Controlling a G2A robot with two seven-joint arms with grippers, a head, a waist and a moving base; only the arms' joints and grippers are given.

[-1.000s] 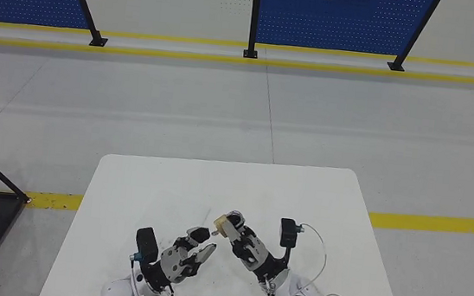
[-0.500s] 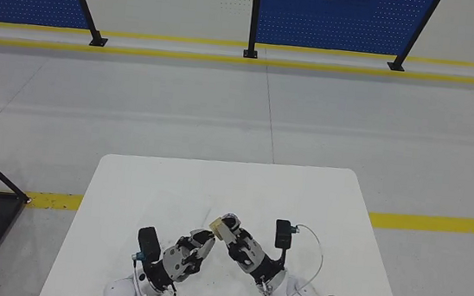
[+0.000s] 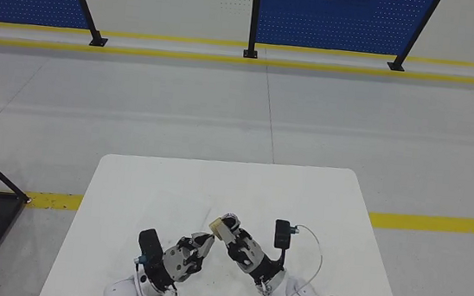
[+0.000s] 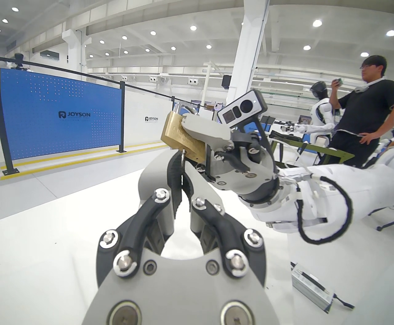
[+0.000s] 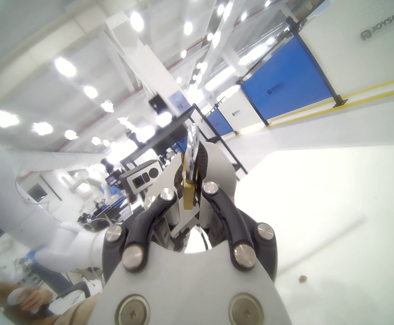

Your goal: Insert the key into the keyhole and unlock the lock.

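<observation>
This is a large industrial hall given over to robot trials, more test lab than factory. The pale polished floor [image 3: 326,131] carries yellow lines [image 3: 186,56]. Blue panels [image 3: 342,15] and white panels [image 3: 161,5] on black posts [image 3: 253,19] fence off the bay beyond a plain white surface [image 3: 163,188]. Overhead is a high white ceiling with round lights [image 4: 193,28], held up by a square column [image 4: 247,46]. Farther back a white humanoid robot [image 4: 321,114] stands by a long bench [image 4: 307,144], and lit screens [image 5: 110,180] glow at other stations.

Left pincer [image 4: 182,172] pinches the key [image 4: 183,157]; right pincer [image 5: 193,166] clamps the lock [image 4: 178,135], tips together above the counter's [image 3: 215,189] middle.
</observation>
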